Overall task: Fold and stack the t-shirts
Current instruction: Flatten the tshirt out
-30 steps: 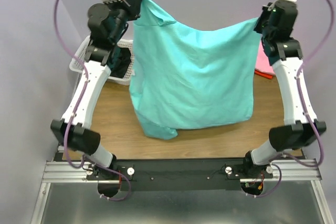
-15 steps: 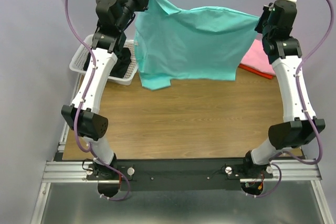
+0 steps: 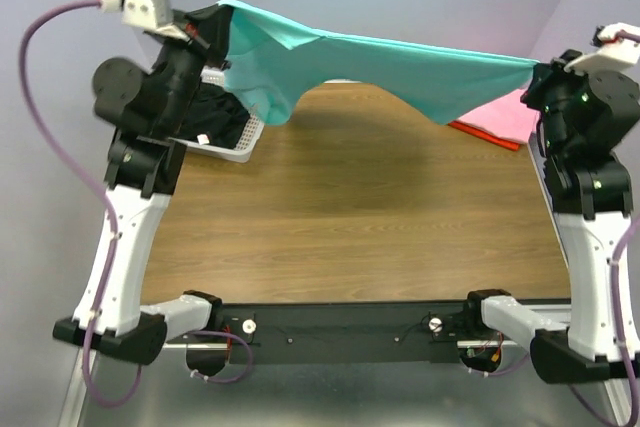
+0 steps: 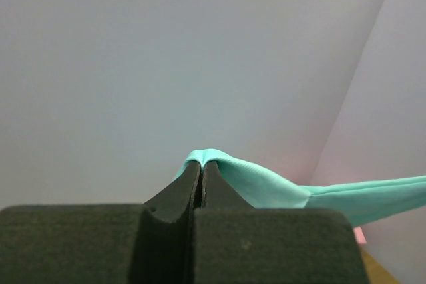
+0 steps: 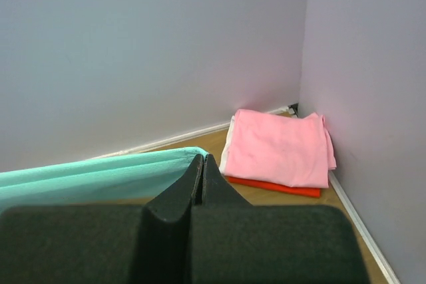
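- Top external view: at the far left of the wooden table (image 3: pixel 350 207) stands a white slatted basket (image 3: pixel 240 150). Something dark lies inside it, but I cannot tell what.
- The left gripper (image 3: pixel 212 25) is raised high above the basket and clamped on one end of the turquoise t-shirt (image 3: pixel 400 59). In the left wrist view the two black fingertips (image 4: pixel 190 181) are pressed together. A fold of turquoise cloth is pinched between them and curls over their tips.
- From that grip the turquoise t-shirt stretches to the right as a taut band in the air, well above the table and touching nothing on it. A looser flap of cloth hangs down near the left end, just in front of the basket.
- The right gripper (image 3: pixel 535 69) pinches the opposite end of the shirt. In the right wrist view its fingers are closed tight, and the turquoise edge is caught at their tips and runs off to the left.
- In the far right corner of the table, beyond the right gripper, a folded pink t-shirt (image 3: pixel 508 112) lies on top of a red-orange t-shirt (image 3: pixel 488 135). Only a thin edge of the red-orange one shows. In the right wrist view this pile lies apart from the turquoise cloth.
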Robot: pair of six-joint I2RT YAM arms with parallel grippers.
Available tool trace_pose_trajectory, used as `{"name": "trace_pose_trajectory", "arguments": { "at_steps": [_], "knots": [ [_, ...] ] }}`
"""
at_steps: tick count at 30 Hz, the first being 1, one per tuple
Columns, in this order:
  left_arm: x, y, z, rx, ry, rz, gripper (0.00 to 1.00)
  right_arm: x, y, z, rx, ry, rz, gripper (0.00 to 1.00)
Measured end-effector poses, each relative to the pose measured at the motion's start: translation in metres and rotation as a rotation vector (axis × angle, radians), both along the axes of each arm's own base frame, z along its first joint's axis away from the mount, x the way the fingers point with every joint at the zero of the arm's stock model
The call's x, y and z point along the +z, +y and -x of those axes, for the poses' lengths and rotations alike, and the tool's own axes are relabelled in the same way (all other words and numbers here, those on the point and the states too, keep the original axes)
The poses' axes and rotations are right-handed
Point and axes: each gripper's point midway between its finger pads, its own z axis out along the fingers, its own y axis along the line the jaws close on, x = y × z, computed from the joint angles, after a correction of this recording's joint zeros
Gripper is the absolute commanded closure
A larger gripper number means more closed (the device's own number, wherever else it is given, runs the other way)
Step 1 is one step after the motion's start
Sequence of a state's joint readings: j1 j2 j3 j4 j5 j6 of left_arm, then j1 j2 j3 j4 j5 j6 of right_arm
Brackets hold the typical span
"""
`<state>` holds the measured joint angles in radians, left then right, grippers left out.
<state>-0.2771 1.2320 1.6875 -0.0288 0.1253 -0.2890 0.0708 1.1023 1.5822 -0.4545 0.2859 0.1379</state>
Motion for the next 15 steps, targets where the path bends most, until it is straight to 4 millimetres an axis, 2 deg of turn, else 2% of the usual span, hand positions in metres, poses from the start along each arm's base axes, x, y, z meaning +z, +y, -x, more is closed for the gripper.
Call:
{"name": "trace_pose_trajectory", "arguments": {
  "at_steps": [4, 8, 12, 15],
  "knots": [
    [0.024, 0.017, 0.046, 0.031, -0.096, -0.001, 1.00, 0.020, 0.000, 0.034, 0.013, -0.072, -0.012, 1.00],
    [0.042, 0.026, 0.073, 0.046, -0.148, -0.014, 1.00, 0.028, 0.000, 0.052, 0.017, -0.094, -0.024, 1.00],
    [0.052, 0.028, 0.081, 0.053, -0.151, -0.029, 1.00, 0.038, -0.002, 0.066, 0.014, -0.110, -0.034, 1.00],
    [0.052, 0.026, 0.079, 0.044, -0.138, -0.037, 1.00, 0.039, -0.004, 0.069, -0.002, -0.108, -0.042, 1.00]
  ]
}}
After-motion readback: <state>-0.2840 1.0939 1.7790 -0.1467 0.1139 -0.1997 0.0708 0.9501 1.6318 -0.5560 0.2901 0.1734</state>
